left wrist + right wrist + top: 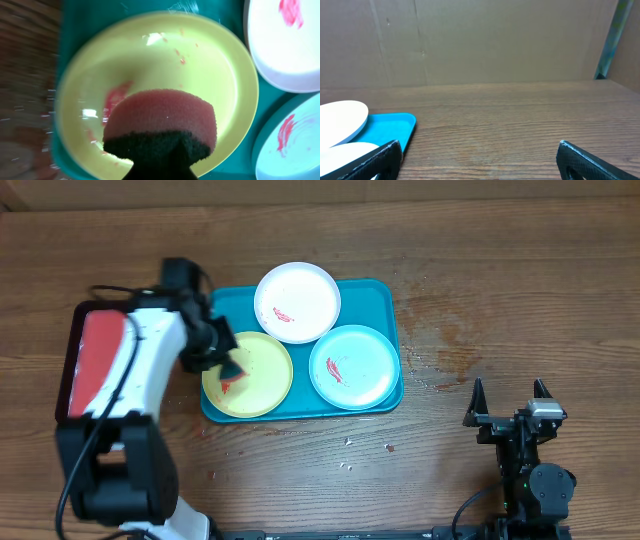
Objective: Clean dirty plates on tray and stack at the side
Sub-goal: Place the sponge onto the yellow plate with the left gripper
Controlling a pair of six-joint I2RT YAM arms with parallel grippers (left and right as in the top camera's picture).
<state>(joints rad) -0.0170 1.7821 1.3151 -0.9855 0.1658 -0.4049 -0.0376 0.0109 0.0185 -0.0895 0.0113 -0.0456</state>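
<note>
- While the left tool point(226, 360) is pinching a pink foam sponge with a dark scrub layer point(160, 117), the sponge is over the round yellow-green plastic plate point(265, 375), next to a red smear.
- This plate, a white plate point(297, 302) and a light blue plate point(355, 367), both with red smears, lie on the large teal-blue rectangular plastic tray point(385, 292) on the wooden desk point(500, 270).
- The right tool point(508, 393) is spread wide and empty, well apart from the tray.

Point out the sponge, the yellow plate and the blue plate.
sponge point(162, 117), left wrist view, pink upper layer
yellow plate point(200, 85), left wrist view, bare inner floor
blue plate point(362, 365), overhead view, its middle
</note>
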